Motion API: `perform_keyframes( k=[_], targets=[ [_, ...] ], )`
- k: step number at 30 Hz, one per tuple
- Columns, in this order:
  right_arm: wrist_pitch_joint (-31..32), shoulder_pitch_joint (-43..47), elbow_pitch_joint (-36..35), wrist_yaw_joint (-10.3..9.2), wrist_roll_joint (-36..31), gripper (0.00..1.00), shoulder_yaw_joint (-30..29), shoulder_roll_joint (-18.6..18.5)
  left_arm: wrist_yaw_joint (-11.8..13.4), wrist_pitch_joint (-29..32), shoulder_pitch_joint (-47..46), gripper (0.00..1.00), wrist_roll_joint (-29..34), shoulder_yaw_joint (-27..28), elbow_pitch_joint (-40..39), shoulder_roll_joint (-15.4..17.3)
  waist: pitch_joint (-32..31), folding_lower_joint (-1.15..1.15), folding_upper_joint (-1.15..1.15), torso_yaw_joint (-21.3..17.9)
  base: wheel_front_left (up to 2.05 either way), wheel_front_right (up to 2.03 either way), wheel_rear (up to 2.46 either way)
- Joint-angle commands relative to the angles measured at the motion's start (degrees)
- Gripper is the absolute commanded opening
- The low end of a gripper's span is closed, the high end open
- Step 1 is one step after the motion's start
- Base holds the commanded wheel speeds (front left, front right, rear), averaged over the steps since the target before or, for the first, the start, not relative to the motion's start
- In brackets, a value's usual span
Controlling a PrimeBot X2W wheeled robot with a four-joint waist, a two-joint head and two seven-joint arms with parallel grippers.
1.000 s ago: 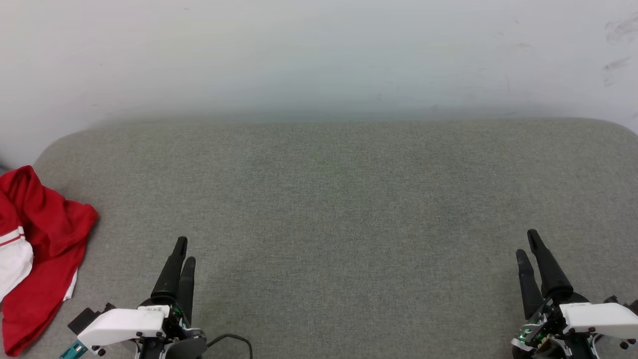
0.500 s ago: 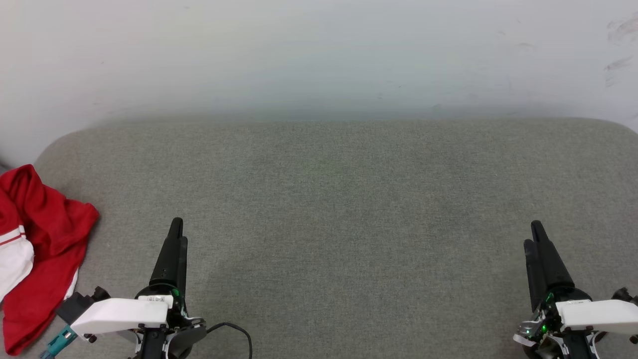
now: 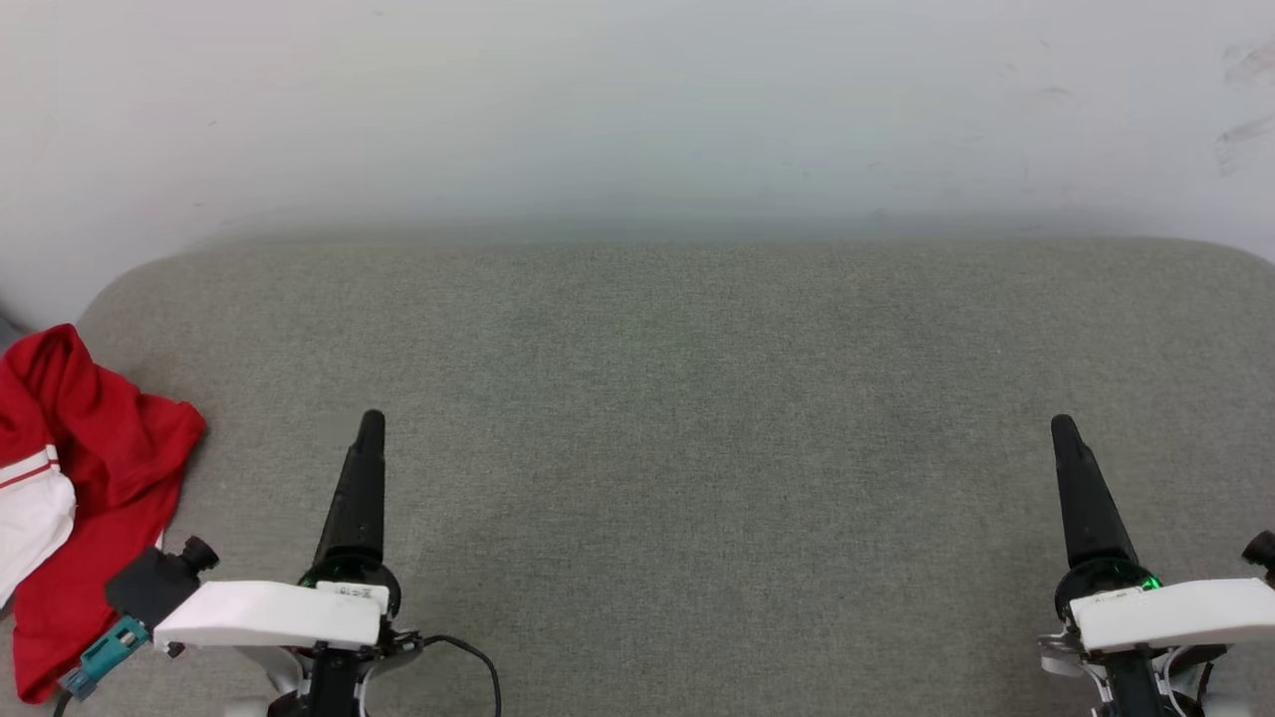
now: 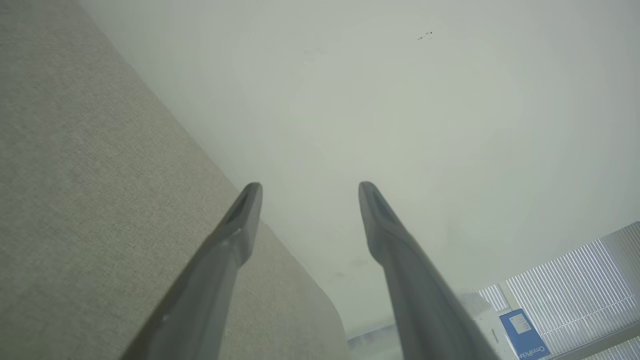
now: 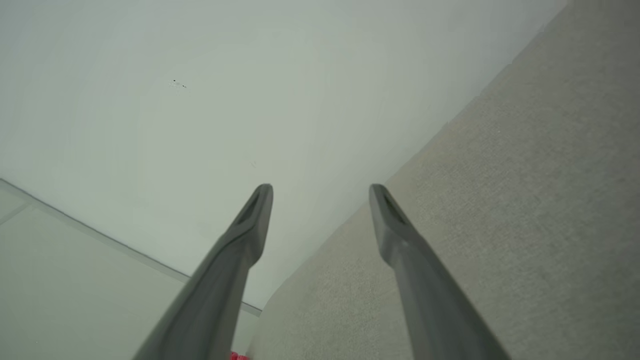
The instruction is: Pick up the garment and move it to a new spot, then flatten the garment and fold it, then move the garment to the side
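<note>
Both spread and empty, my left gripper (image 4: pixel 307 187) and right gripper (image 5: pixel 320 187) hover over the grey cushion (image 3: pixel 697 448). The garment (image 3: pixel 90 468) lies crumpled and unfolded, well off my left gripper's outer side, so I judge every step is yet to do. Past my left gripper, a blue card (image 4: pixel 522 332) seems to read "OmniPick"; the garment's lettering is hidden.

Layout on the padded surface (image 3: pixel 697 398)
We see the garment (image 3: pixel 105 453) lying at its left edge; the wall (image 3: pixel 637 110) stands behind.

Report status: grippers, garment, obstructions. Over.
Open and empty: left gripper, right gripper, above the grey cushion. Red garment crumpled at cushion's left end, untouched. Nothing seen between it and left gripper.
</note>
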Motion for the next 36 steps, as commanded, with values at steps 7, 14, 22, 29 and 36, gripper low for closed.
perform_keyframes(
  k=[7,14,22,29,36],
  targets=[
    [-1.47,0.24,-2.41,0.0,-12.3,1.0,0.43,-0.17,-0.01,-1.72,0.2,1.0,10.28,-2.02,-1.67,0.46,-0.12,0.0,0.0,0.21,0.0,0.0,0.0],
    [-1.23,0.96,-3.85,0.0,-20.77,1.0,1.2,-0.27,-0.01,-3.0,0.83,1.0,21.36,-3.37,-1.13,1.85,-0.27,0.0,0.0,0.41,0.0,0.0,0.0],
    [0.55,1.37,-5.4,0.0,-29.13,1.0,0.6,-0.38,0.81,-4.34,1.06,1.0,32.97,-3.69,-1.64,2.8,-0.22,0.0,0.0,0.58,0.0,0.0,0.0],
    [2.17,1.69,-6.25,0.0,-36.82,1.0,-0.12,-0.28,2.55,-5.48,1.35,1.0,40.45,-5.68,-1.86,4.23,-0.24,0.0,0.0,0.76,0.0,0.0,0.0],
    [3.06,2.27,-6.65,0.0,-42.19,1.0,-0.86,-0.17,4.2,-6.53,1.55,1.0,45.02,-7.56,-1.57,5.59,-0.21,0.0,0.0,0.96,0.0,0.0,0.0]
  ],
)
